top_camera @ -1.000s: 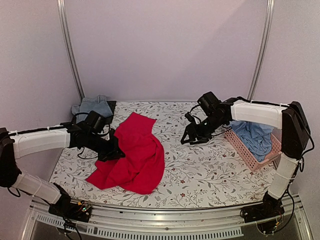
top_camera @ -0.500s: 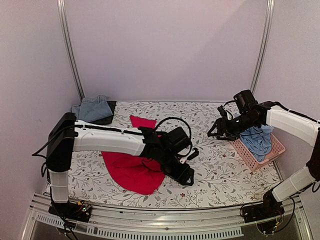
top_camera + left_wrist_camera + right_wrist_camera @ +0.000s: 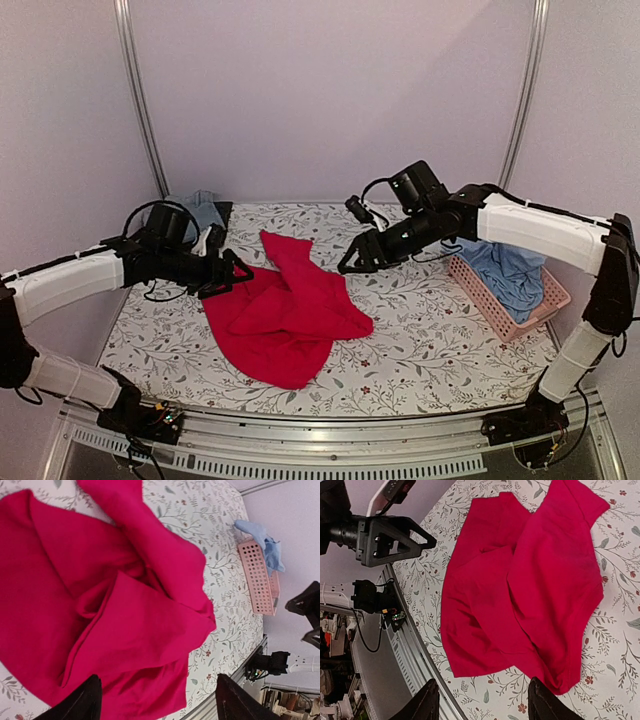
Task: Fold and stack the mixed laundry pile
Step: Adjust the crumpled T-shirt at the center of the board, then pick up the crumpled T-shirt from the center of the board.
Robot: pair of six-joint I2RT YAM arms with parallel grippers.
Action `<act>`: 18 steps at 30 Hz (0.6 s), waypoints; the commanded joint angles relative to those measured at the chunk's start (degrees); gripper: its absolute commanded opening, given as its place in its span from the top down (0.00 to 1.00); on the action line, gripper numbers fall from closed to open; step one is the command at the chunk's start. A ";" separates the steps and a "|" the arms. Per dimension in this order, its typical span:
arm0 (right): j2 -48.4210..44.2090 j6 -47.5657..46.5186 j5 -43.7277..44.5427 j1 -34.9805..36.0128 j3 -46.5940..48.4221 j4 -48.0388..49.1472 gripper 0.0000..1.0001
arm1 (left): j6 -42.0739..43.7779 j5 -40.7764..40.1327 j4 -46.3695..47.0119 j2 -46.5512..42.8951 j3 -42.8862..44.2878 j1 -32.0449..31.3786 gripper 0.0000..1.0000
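Top external: one red garment point(image 3: 290, 315), one basket point(image 3: 485, 300); left end effector point(image 3: 233, 272), right end effector point(image 3: 350, 264) spread.

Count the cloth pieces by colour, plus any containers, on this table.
red garment: 1
light blue garment, in the basket: 1
grey-blue cloth, far left corner: 1
pink basket: 1
Total: 4

1. The whole floral tablecloth point(image 3: 430, 340) is taken in from high above and behind the arm bases, facing the back wall.
2. The red garment point(image 3: 125, 615) is viewed closely from the left wrist, looking rightward toward the pink basket point(image 3: 257, 575).
3. It is viewed closely from the right wrist, looking leftward.
4. Garment and cloth are shared by all three views.
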 commanded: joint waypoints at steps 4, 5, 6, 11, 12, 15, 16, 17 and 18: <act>10.11 -2.91 -4.84 2.63 8.11 0.53 0.41 | 3.88 7.80 3.68 12.00 2.19 5.58 0.30; 10.48 -2.95 -4.92 2.59 8.36 0.61 0.40 | 4.36 8.34 4.33 13.90 2.76 5.59 0.32; 10.62 -3.03 -5.05 2.58 8.48 0.67 0.40 | 4.90 8.52 4.86 15.45 3.34 5.57 0.33; 10.28 -2.75 -4.90 2.50 7.44 0.06 0.40 | 7.49 9.15 6.66 23.15 8.92 5.52 0.38; 10.09 -2.67 -4.74 2.48 6.85 0.12 0.40 | 8.03 9.23 6.66 24.82 10.27 5.48 0.39; 9.05 -2.20 -4.38 2.49 5.64 0.14 0.40 | 9.65 9.12 6.42 29.70 13.50 5.43 0.43; 8.86 -2.10 -4.18 2.43 5.45 0.14 0.40 | 10.21 9.16 6.17 31.27 14.45 5.40 0.45; 8.48 -2.02 -4.00 2.35 5.21 0.14 0.40 | 10.63 8.95 5.84 32.83 15.14 5.41 0.49; 8.30 -2.04 -3.96 2.20 5.09 0.07 0.40 | 10.99 9.18 5.75 34.09 15.76 5.31 0.52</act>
